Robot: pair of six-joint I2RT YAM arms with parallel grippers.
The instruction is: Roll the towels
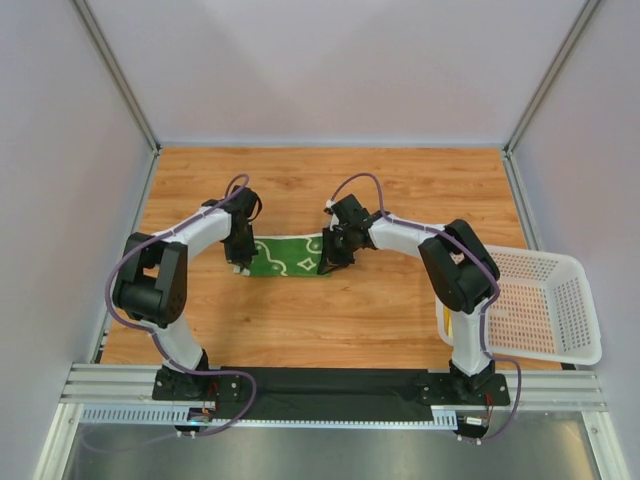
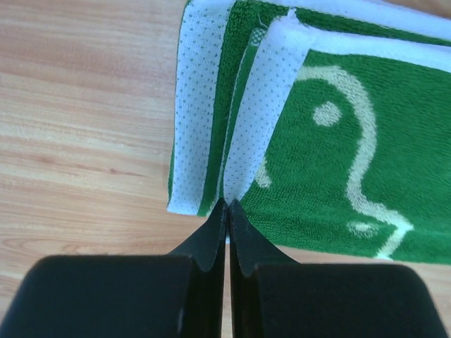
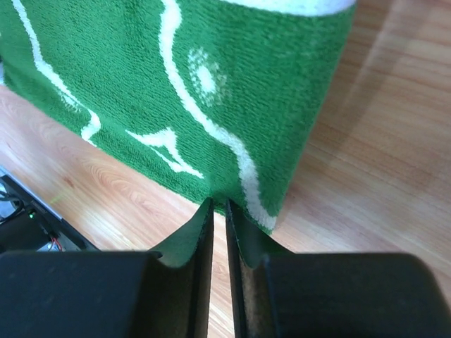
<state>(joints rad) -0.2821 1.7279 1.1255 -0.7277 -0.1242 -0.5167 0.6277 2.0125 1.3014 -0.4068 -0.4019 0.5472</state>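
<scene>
One dark green towel point(image 1: 290, 255) with cream swirl prints lies folded as a narrow strip in the middle of the wooden table. My left gripper point(image 1: 238, 266) is at its left end. In the left wrist view the towel point(image 2: 338, 162) has its end turned up, showing white dotted backing point(image 2: 194, 105), and the left gripper point(image 2: 227, 204) is shut on that fold. My right gripper point(image 1: 326, 268) is at the strip's right end. In the right wrist view the right gripper point(image 3: 218, 204) stands a narrow slit open at the towel's point(image 3: 141, 77) near edge by the corner, with only wood visible in the gap.
A white perforated basket point(image 1: 545, 300) stands at the right edge of the table, beside the right arm's base. Grey walls with metal posts enclose the table on the left, back and right.
</scene>
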